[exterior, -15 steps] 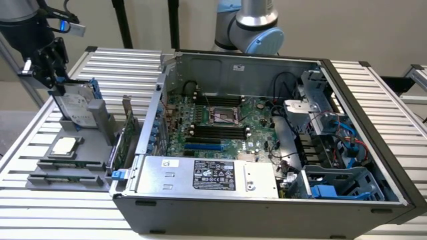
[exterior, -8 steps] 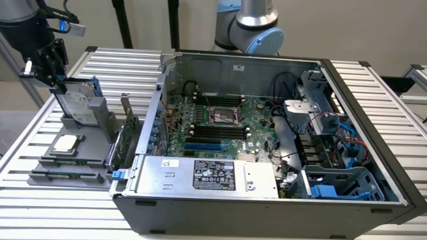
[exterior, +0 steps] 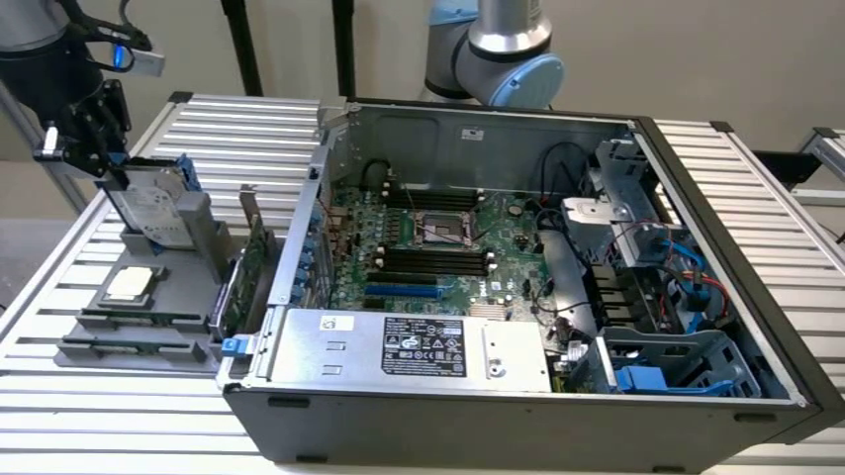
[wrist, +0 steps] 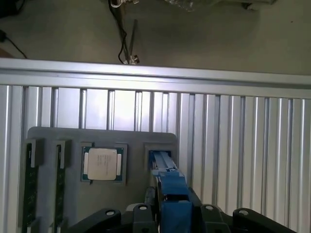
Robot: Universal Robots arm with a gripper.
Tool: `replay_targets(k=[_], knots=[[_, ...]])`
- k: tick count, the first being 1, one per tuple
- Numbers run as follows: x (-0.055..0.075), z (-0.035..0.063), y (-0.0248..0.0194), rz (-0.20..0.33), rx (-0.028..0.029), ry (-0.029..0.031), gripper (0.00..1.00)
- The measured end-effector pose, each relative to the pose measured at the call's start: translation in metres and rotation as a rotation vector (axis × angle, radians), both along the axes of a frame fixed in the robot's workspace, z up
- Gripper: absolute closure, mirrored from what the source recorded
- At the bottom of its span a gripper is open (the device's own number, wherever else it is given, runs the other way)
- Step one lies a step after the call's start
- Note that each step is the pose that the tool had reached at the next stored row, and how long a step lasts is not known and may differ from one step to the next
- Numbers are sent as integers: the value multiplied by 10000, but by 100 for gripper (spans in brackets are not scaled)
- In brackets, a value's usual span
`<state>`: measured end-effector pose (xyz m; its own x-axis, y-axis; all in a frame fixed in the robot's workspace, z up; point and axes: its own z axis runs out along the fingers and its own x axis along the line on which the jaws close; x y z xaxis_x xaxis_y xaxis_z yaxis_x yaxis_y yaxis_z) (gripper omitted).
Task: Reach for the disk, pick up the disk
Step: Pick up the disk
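The disk [exterior: 148, 205] stands on edge in a slot of the grey holder [exterior: 198, 237] at the exterior view's left, a silver-grey drive with a white label and blue rails. My gripper [exterior: 106, 163] comes down on its top edge from above. In the wrist view the disk's blue rail [wrist: 167, 187] runs between my two black fingers, which press against it on both sides, so my gripper [wrist: 172, 213] is shut on the disk. The disk's lower part still sits in the holder [wrist: 73, 138].
A square silver CPU chip [wrist: 102, 164] and two memory sticks [wrist: 30, 184] lie in the same holder. An open computer case [exterior: 528, 247] with a silver power supply box [exterior: 410, 346] stands to the exterior view's right on the slatted aluminium table [exterior: 79, 435].
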<state>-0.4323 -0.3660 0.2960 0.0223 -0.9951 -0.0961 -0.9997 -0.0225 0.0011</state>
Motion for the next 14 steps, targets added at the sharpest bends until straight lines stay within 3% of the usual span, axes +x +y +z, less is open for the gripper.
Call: replay_targets(k=[8, 14], knots=[[0, 0, -23, -1, 259, 0, 67], [0, 0, -26, 0, 273, 0, 67]])
